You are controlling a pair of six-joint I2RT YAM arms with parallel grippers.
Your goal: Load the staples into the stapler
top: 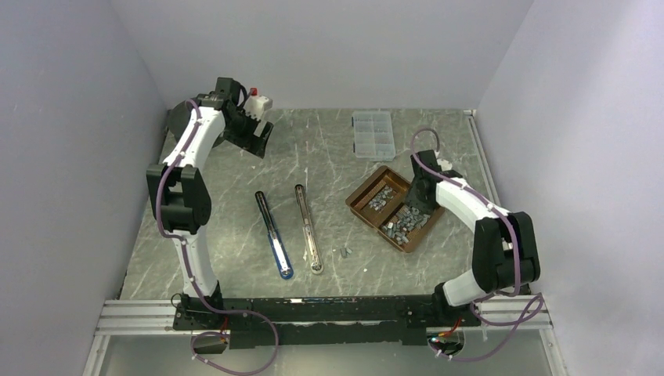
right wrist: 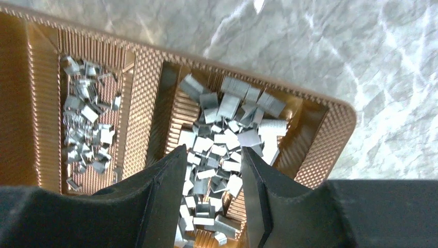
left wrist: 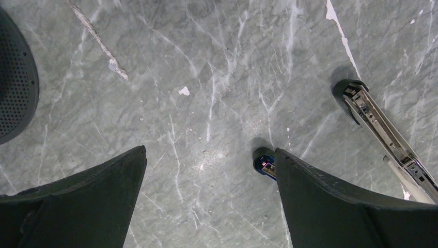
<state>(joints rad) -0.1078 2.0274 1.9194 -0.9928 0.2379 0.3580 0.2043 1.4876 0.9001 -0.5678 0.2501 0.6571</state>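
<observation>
Nearest the front edge of the desk [top: 235, 258], about midway along it, two long narrow staplers lie flat side by side and apart. The blue stapler [top: 274, 235] is on the left and the silver stapler [top: 308, 229] on the right, both running from the front toward the far edge. Just right of the silver one's near end, a small silver bit [top: 343, 251] lies loose on the desk.

Further back, toward the right edge, sits a brown ribbed tray [top: 354, 205] set at an angle, with two compartments. The staples [top: 381, 196] lie in loose heaps in both. The right end effector [top: 415, 205] points down into the compartment closer to the right edge. In the right wrist view, the right end effector [right wrist: 213, 152] has its two dark fingers a little apart over the heap of staples [right wrist: 227, 134]. Strips show in the gap, and nothing is clamped between the fingers. The tray's rim [right wrist: 341, 111] curves round behind them.

Behind the tray, near the far edge, is a clear box [top: 373, 135] with small compartments.

The left end effector [top: 258, 137] is raised over the far left corner. In its own view, the left end effector [left wrist: 209, 155] is spread wide and holds nothing. Bare desk lies below it, along with the tip of the blue stapler [left wrist: 263, 164] and the silver stapler [left wrist: 385, 129]. A dark perforated disc [left wrist: 15, 82] is at that view's left edge.
</observation>
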